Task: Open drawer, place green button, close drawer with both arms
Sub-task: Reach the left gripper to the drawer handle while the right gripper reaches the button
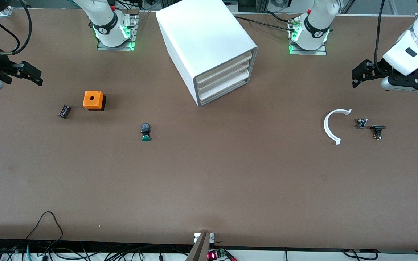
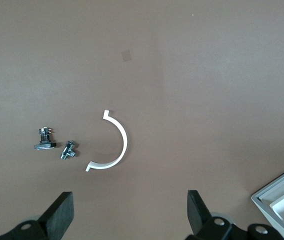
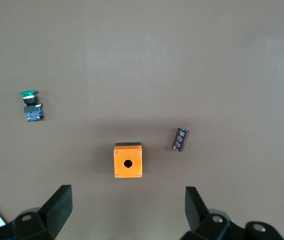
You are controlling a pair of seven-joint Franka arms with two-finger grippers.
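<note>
Scanning the table from the edge nearest the front camera, I meet the button (image 1: 146, 132) first, lying on its side on the bare brown table (image 1: 209, 188), green cap toward that camera, at about seven o'clock from the cabinet (image 1: 209, 50). At about ten o'clock from the button sits the orange box (image 1: 93, 100), with a small black part (image 1: 64, 111) just beside it toward the right arm's end. Toward the left arm's end lie a white curved clip (image 1: 334, 125) and two small metal parts (image 1: 370, 127).

Farther up stands the cabinet, all three drawers flush; the drawer (image 1: 223, 92) I need, the lowest, is closed. So I judge nothing has begun: opening is the step in hand.

The right gripper (image 1: 27, 74) hovers over the table at the right arm's end, fingers (image 3: 57, 207) spread wide, empty. The left gripper (image 1: 363, 72) hovers over the left arm's end, fingers (image 2: 62, 212) equally wide, also empty.

Next, I expect the left gripper comes down over the white curved clip and the small metal parts.
</note>
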